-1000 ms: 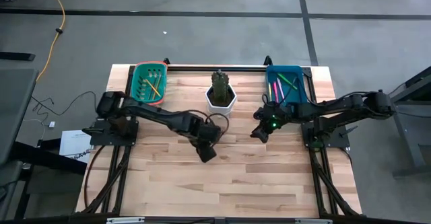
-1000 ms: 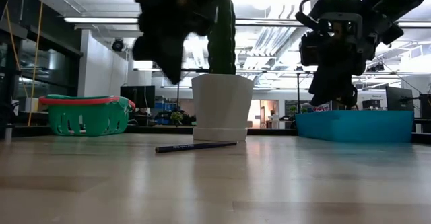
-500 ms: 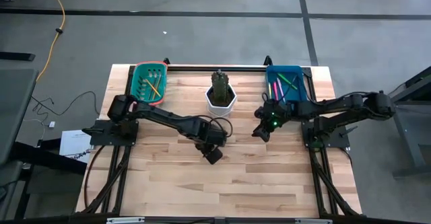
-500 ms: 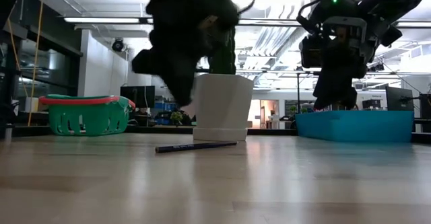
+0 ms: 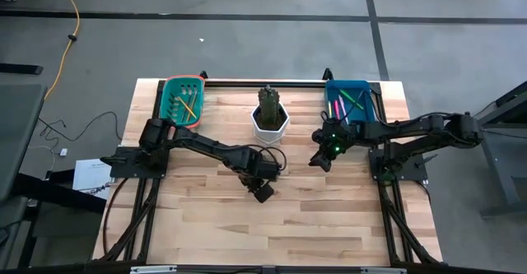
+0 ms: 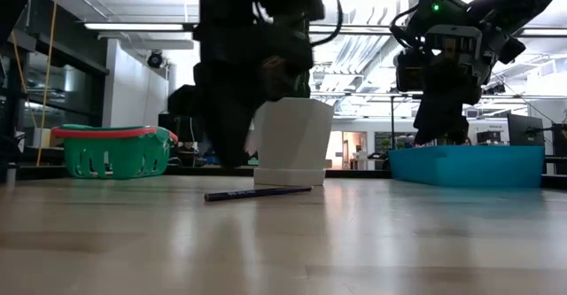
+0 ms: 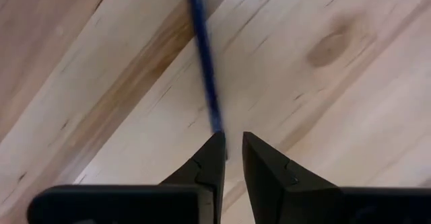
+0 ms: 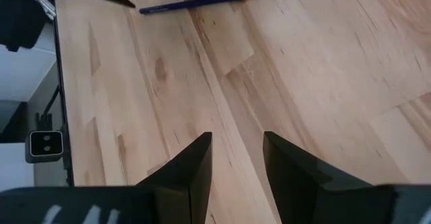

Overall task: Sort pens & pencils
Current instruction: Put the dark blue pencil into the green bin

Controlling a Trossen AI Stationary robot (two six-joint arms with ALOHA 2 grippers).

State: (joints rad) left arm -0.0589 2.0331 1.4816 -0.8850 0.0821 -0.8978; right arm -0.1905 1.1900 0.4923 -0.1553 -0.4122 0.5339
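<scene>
Directly ahead of left end effector (image 7: 231,158) tips: blue pencil (image 7: 204,66) on table (image 7: 337,83)

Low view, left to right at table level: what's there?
Green basket → blue pencil lying on the table → white pot → blue bin.

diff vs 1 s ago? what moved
The left gripper came down toward the table and shifted slightly to the right, over the blue pencil, fingers narrowly apart at its end, not gripping. The pencil still lies on the table before the white pot. The right gripper stayed near the blue bin, open, empty.
</scene>
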